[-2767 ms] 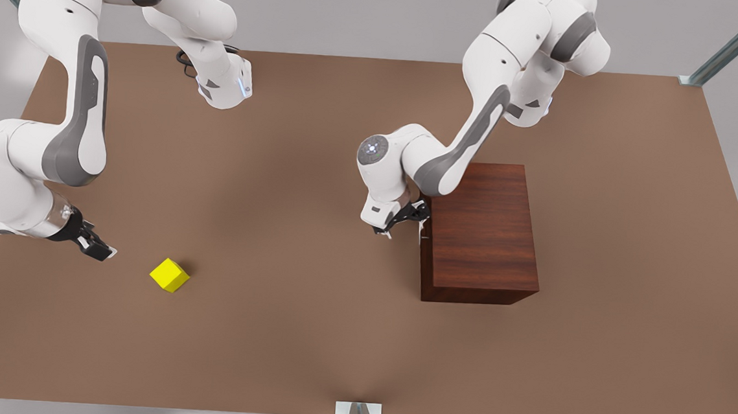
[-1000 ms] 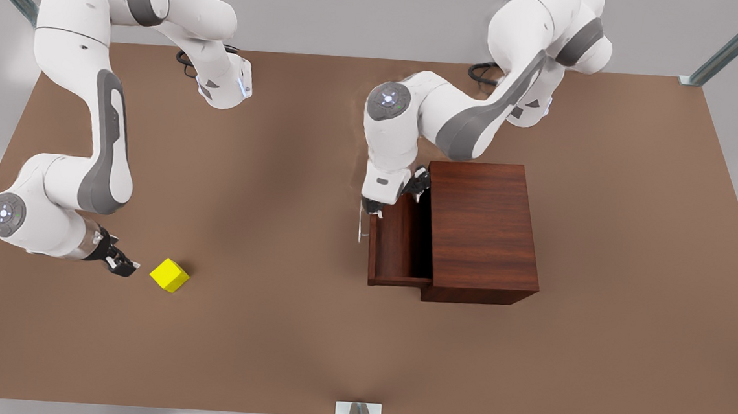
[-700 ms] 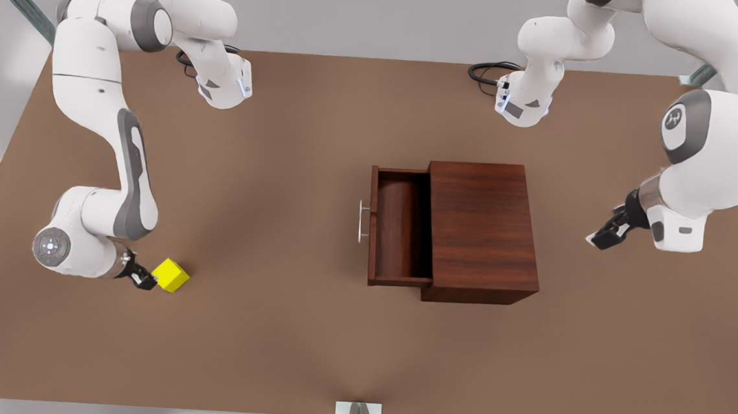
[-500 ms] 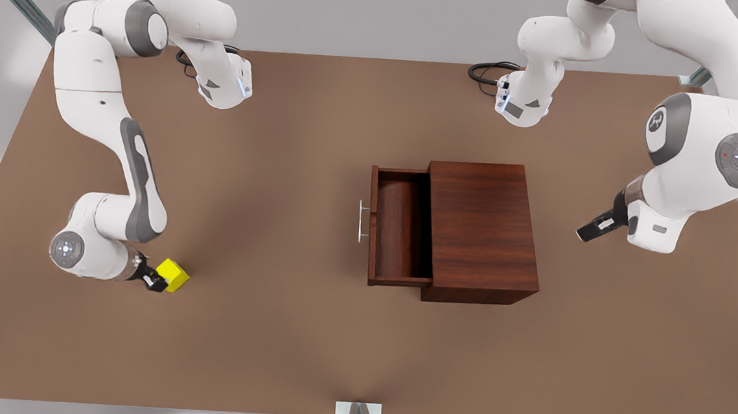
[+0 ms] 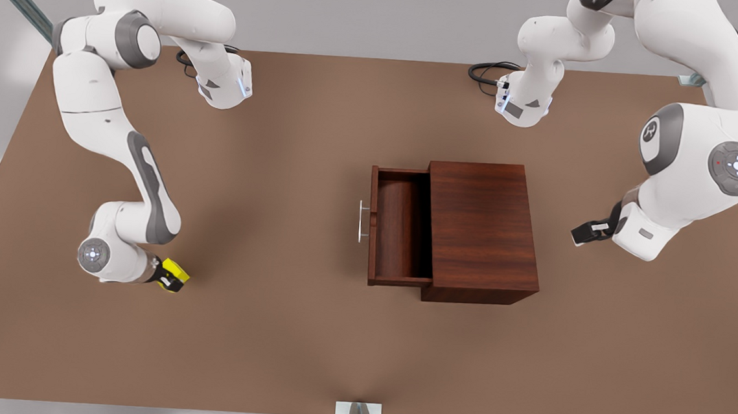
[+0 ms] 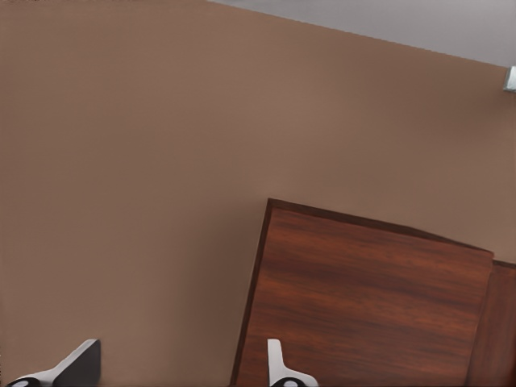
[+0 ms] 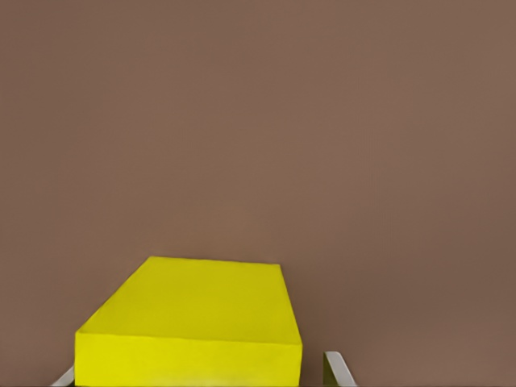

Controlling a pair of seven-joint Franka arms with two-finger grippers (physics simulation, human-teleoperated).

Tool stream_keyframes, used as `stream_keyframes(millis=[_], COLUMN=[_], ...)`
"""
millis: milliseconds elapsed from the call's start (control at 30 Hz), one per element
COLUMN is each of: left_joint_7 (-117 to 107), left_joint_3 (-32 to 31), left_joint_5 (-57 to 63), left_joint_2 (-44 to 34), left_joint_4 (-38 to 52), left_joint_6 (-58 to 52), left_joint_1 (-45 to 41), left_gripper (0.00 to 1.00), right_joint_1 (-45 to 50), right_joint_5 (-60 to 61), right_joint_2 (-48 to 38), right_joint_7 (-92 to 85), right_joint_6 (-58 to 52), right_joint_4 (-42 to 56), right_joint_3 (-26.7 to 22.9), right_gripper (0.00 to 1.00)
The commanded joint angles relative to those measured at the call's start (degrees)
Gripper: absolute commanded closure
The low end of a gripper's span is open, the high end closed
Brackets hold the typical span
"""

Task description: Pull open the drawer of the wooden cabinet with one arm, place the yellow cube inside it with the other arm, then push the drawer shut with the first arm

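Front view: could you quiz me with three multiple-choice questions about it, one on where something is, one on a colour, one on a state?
1. Where is the yellow cube? A in the drawer; B on the table, between one arm's jaws; C atop the cabinet.
2. The drawer's handle is: A silver; B black; C gold.
3. The drawer is: A shut; B open, empty; C open, holding the cube.
Answers: 1 B, the right arm's open jaws straddle it at the front view's left. 2 A, it is a pale metal bar. 3 B, its bare wood floor shows; the left arm's jaws wait open beyond the cabinet, at the front view's right.
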Motion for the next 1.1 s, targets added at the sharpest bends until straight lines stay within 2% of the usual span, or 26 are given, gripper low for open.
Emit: stream_keyframes(millis=[0, 67, 100, 200, 300, 500, 700, 867, 1067], left_joint_7=[12.8, 12.8, 12.8, 12.8, 12.8, 12.8, 12.9, 12.9, 12.8], left_joint_3=[0.1, 0.1, 0.1, 0.1, 0.1, 0.1, 0.1, 0.1, 0.0], left_joint_5=[0.1, 0.1, 0.1, 0.1, 0.1, 0.6, 0.5, 0.6, 1.0], left_joint_2=[0.0, 0.0, 0.0, 0.1, 0.1, 0.1, 0.2, 0.8, 2.2], left_joint_4=[0.1, 0.1, 0.1, 0.1, 0.1, 0.0, 0.1, 0.1, 0.2], left_joint_6=[0.2, 0.2, 0.2, 0.2, 1.1, 1.2, 1.2, 1.5, 3.7], left_joint_1=[0.0, 0.0, 0.0, -0.1, 0.3, 0.0, 0.4, 0.5, 0.5], left_gripper=[0.0, 0.0, 0.0, 0.0, 0.0, 0.0, 0.0, 0.0, 0.0], right_joint_1=[0.0, 0.0, 0.0, -1.8, -2.6, -1.6, -1.1, 0.4, 12.9], right_joint_5=[-1.0, -1.0, -1.0, -1.0, -0.9, 3.0, 2.5, -1.1, -0.9], right_joint_2=[0.2, 0.2, 0.2, -0.2, -1.9, -10.7, -11.2, -11.1, -10.8], right_joint_7=[0.7, 0.9, 1.5, 1.6, 1.4, 3.5, 20.1, 45.0, 58.0], right_joint_6=[1.2, 1.2, 1.0, 0.4, -0.6, -12.7, -27.7, -31.2, -31.1], right_joint_4=[0.0, 0.0, -0.5, -0.5, -0.6, 0.5, 10.5, 14.6, 17.6], right_joint_3=[0.0, 0.0, 0.0, 2.1, 2.8, 4.4, 15.7, 30.5, 30.7], right_gripper=[0.0, 0.03, 0.17, 0.33, 0.33, 0.35, 0.35, 0.34, 0.36])
